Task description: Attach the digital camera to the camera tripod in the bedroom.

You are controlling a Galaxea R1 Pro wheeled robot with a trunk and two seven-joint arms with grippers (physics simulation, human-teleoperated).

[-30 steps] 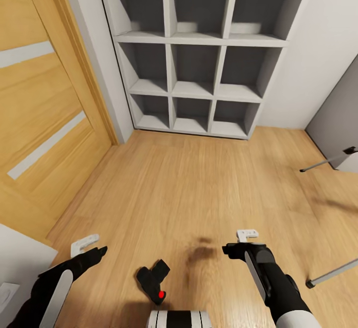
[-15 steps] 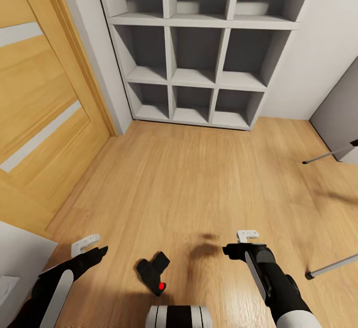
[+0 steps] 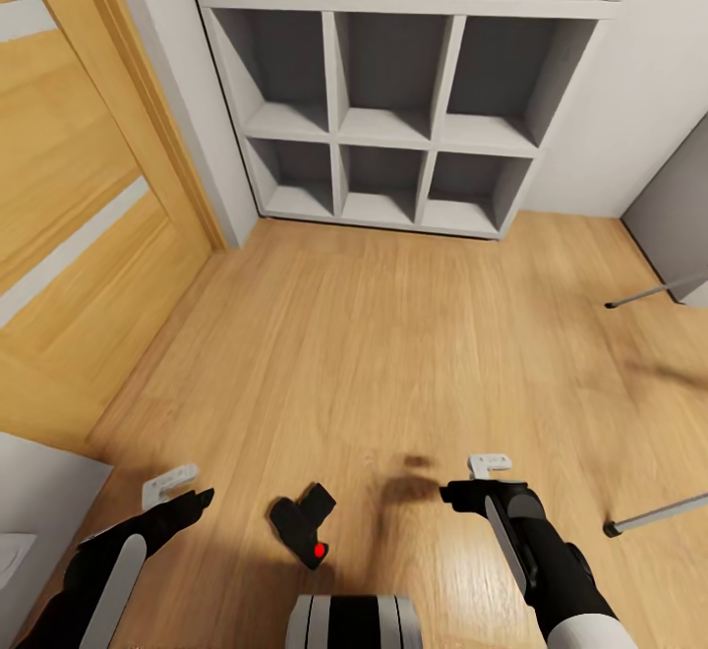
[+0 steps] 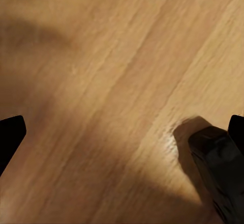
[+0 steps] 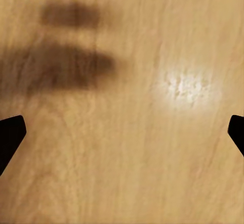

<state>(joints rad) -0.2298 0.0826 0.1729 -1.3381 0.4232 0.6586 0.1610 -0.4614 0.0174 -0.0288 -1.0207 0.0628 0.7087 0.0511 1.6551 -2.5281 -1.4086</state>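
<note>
Both your grippers are spread wide with nothing between the jaws. In the left wrist view the left gripper [image 4: 122, 127] shows a black fingertip at each edge of the frame, bare plank floor [image 4: 101, 71] between them. The right gripper [image 5: 122, 127] looks the same in the right wrist view: tips far apart, only wood and a soft double shadow under it.

In the head view your left gripper [image 3: 197, 500] hangs low on the left, the right gripper [image 3: 454, 492] low on the right, both over the floor and touching nothing.

The digital camera [image 3: 303, 527] lies on the floor between the two arms, nearer the left one and just ahead of the robot's trunk [image 3: 352, 621]. It is small, black and chunky, lying at an angle, red button facing up at its near end. In the left wrist view it shows as a dark block [image 4: 218, 168] by one fingertip, casting a shadow on the planks.

The camera tripod [image 3: 654, 513] is off to your right: one thin silver leg with a black foot lies low near the right arm, a second leg [image 3: 649, 293] farther back by a grey panel [image 3: 678, 206].

Ahead, the grey cubby shelves [image 3: 393, 128] stand against the wall, the wooden door [image 3: 79, 216] on the left. Bare floor lies between the grippers and the camera.
</note>
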